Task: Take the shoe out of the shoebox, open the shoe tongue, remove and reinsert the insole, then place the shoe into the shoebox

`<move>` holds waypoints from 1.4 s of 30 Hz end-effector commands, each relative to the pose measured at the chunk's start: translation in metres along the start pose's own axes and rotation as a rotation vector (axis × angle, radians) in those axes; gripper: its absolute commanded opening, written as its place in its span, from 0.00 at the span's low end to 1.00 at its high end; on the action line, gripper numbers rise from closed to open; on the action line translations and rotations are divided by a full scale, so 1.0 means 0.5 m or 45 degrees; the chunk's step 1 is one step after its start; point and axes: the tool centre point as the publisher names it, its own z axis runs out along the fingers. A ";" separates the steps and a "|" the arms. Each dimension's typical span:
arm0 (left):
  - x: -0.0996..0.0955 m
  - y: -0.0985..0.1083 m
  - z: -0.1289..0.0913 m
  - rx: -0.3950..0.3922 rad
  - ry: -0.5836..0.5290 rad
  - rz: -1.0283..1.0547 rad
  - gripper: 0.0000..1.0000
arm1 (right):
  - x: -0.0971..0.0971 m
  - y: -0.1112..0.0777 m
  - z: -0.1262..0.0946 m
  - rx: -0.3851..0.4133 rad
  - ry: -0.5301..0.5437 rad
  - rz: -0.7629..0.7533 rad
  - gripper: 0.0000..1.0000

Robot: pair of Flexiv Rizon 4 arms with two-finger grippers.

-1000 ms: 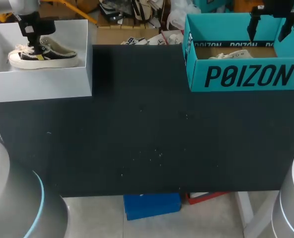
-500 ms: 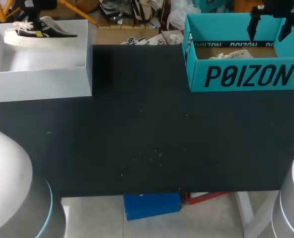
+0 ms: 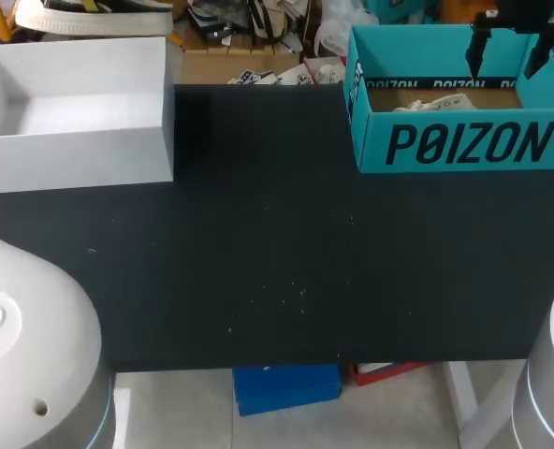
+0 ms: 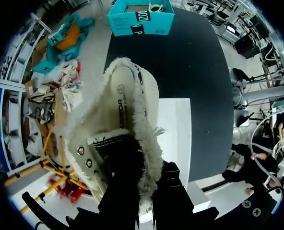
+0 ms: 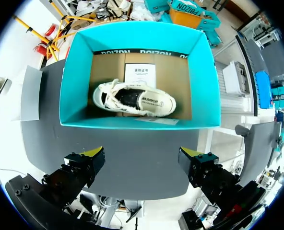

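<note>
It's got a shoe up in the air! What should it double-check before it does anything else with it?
1. Grip on the shoe: ok. The left jaws are closed on its fluffy collar.
2. Shoe out of the white box: ok. It hangs above the box's far wall.
3. Insole in place: ok. It shows inside the shoe.
4. Tongue opened: cannot tell. The jaws hide that part.
5. Right jaws free to help: ok. They are open, holding nothing, above the teal box.
6. Second shoe out of the way: ok. It lies inside the teal box.
</note>
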 end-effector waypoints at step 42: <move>0.487 -0.213 -0.051 0.226 -0.480 0.127 0.00 | 0.001 0.001 -0.001 0.002 -0.001 0.001 1.00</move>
